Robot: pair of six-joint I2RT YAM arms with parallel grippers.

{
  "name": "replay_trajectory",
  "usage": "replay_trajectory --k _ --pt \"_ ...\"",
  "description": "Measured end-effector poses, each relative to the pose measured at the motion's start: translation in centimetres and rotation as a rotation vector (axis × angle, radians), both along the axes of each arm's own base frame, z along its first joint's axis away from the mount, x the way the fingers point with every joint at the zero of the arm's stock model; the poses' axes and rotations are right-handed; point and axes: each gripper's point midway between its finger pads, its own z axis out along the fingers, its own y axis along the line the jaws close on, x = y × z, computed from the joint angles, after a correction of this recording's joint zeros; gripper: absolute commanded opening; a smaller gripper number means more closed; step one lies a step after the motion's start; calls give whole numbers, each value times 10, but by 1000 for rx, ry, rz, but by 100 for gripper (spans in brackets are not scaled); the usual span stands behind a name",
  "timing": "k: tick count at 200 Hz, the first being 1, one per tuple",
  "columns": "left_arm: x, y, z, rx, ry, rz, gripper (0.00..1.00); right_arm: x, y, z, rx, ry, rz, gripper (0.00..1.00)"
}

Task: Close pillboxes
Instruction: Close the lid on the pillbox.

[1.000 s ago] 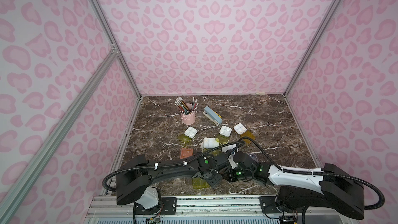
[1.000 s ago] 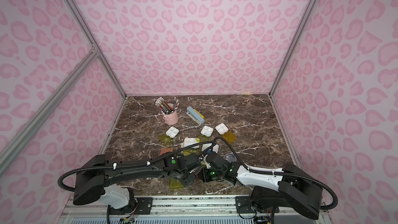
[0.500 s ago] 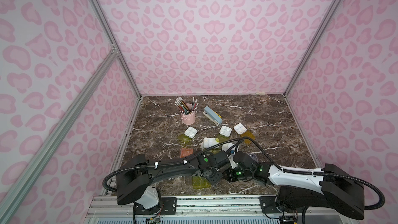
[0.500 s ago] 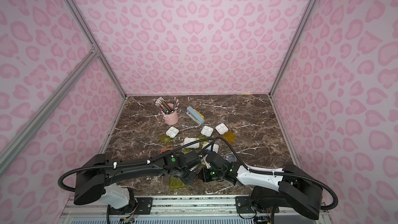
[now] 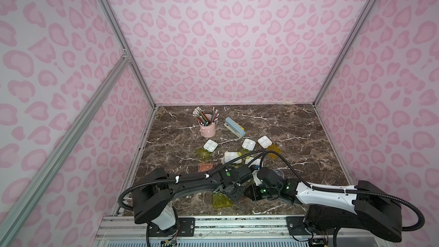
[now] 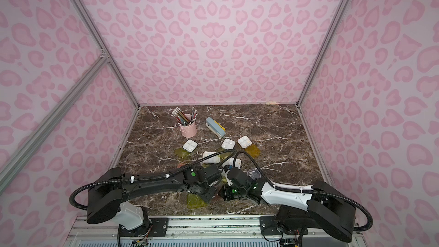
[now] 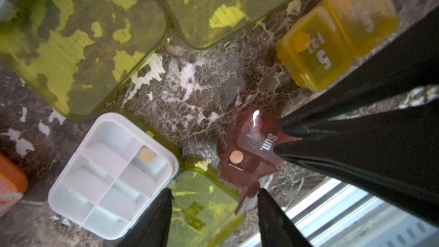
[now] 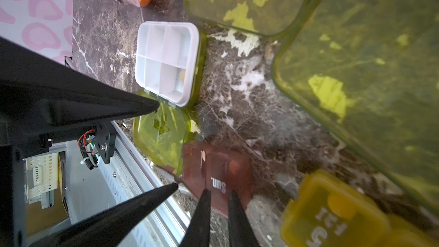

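The right gripper [image 8: 219, 190] pinches the SUN lid [image 7: 263, 136] of the brown pillbox [image 7: 237, 162]; the left gripper [image 7: 213, 190], jaws spread, hangs over a lime lid [image 7: 204, 212], one tip just beside the brown flap [image 7: 248, 194].

Stereo head mounted high over the near edge of the marble table [image 5: 297, 124], facing down and forward. Both top views take in the whole surface, nearly alike. Wrist cameras sit very close to the surface, each looking past its own gripper: left gripper [image 7: 215, 190], right gripper [image 8: 219, 191]. Both share the brown pillbox [image 7: 240, 174] and white tray [image 7: 133, 179] at the table's front.
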Motion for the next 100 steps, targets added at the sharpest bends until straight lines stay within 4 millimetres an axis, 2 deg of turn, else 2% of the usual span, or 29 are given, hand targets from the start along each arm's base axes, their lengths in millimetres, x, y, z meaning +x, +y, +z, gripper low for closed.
replay_trajectory --k 100 --pt "-1 6 -12 37 7 10 59 0 0 0 1 0 1 17"
